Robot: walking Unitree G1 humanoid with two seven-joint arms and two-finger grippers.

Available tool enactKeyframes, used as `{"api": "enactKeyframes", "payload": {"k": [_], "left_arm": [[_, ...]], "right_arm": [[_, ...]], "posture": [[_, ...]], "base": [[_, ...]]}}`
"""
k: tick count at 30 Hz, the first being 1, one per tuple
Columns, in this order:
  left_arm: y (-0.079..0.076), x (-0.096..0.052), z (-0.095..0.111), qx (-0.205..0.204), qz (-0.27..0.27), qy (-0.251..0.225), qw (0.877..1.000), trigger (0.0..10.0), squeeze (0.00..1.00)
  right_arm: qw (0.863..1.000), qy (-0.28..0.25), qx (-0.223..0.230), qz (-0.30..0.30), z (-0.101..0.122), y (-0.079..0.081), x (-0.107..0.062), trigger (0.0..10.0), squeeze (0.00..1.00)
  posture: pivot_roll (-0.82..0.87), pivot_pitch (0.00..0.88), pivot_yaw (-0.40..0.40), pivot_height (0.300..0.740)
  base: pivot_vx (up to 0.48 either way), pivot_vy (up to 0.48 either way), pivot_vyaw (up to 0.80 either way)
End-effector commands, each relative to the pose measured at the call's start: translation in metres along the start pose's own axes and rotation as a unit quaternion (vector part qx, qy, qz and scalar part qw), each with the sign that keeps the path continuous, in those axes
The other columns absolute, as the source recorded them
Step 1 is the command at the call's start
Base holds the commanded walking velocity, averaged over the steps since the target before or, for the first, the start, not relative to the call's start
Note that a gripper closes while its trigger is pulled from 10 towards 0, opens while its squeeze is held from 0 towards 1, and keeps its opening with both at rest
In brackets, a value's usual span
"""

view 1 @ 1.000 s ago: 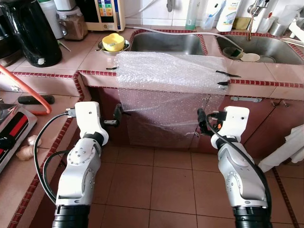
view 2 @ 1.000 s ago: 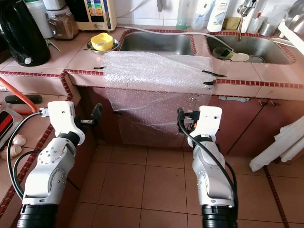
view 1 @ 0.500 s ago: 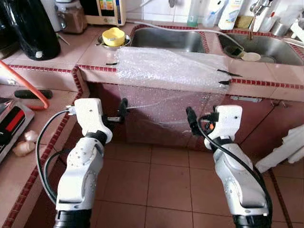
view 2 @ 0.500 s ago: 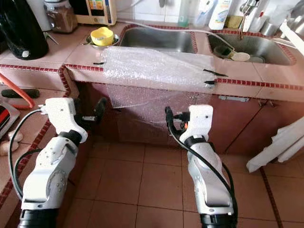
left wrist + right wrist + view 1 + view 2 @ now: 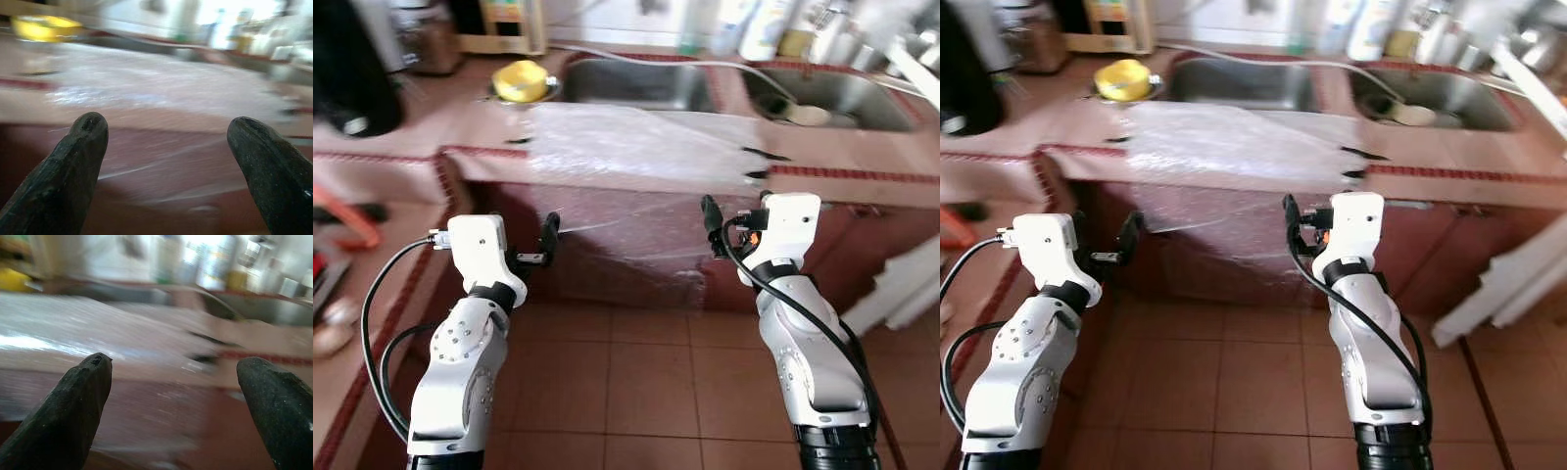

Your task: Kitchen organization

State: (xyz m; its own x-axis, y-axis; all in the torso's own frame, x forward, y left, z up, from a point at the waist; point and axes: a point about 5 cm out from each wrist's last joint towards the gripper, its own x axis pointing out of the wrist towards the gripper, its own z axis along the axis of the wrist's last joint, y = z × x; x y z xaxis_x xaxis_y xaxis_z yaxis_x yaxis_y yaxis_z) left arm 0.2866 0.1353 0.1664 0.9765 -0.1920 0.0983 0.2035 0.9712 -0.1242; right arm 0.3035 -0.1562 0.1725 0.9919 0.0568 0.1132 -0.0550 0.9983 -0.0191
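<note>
there, a clear bubble wrap sheet (image 5: 641,147) drapes over the counter edge (image 5: 842,172), both pincers (image 5: 166,161) (image 5: 171,401) spread apart, empty.

— What do you see on the pink-tiled countertop with dark red trim (image 5: 401,147)?

— A small yellow bowl (image 5: 520,81) near the left steel sink basin (image 5: 641,83); a second steel basin (image 5: 832,93) beside it.

— And below?

— You have a reddish-brown tiled floor (image 5: 626,382); a white cloth (image 5: 911,289) hangs at right.

Crinkly clear plastic sheet (image 5: 641,147), steel sink (image 5: 641,83)
</note>
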Motion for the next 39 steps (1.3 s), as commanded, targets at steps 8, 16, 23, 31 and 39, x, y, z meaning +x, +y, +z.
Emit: {"api": "enactKeyframes", "payload": {"k": [8,16,23,31,39], "left_arm": [[0.007,0.002,0.0,0.013,0.003,0.011,1.0,10.0,0.0],[0.013,0.003,0.001,0.04,0.047,0.001,0.998,10.0,0.0],[0.019,0.003,0.0,0.086,0.042,0.011,0.995,10.0,0.0],[0.016,0.017,-0.003,0.112,-0.001,0.023,0.993,10.0,0.0],[0.007,0.025,-0.007,0.107,-0.002,0.021,0.994,10.0,0.0]], "right_arm": [[1.0,0.001,0.011,-0.006,-0.002,0.002,-0.001,10.0,0.0],[1.0,-0.009,0.015,0.001,0.001,0.003,0.005,10.0,0.0],[0.996,-0.032,0.059,-0.062,0.005,-0.014,0.015,10.0,0.0],[0.993,-0.031,0.065,-0.097,-0.007,-0.018,0.005,10.0,0.0],[0.993,-0.026,0.055,-0.099,-0.013,-0.014,0.001,10.0,0.0]], "posture": [[0.0,0.089,-0.013,0.74],[0.01,0.086,-0.008,0.74],[0.03,0.061,0.067,0.74],[-0.01,0.045,0.148,0.74],[-0.04,0.027,0.133,0.74]], "base": [[0.123,0.0,-0.78],[0.0,0.0,0.0],[0.0,0.0,0.0],[0.0,0.0,0.0],[0.0,0.0,0.0]]}}
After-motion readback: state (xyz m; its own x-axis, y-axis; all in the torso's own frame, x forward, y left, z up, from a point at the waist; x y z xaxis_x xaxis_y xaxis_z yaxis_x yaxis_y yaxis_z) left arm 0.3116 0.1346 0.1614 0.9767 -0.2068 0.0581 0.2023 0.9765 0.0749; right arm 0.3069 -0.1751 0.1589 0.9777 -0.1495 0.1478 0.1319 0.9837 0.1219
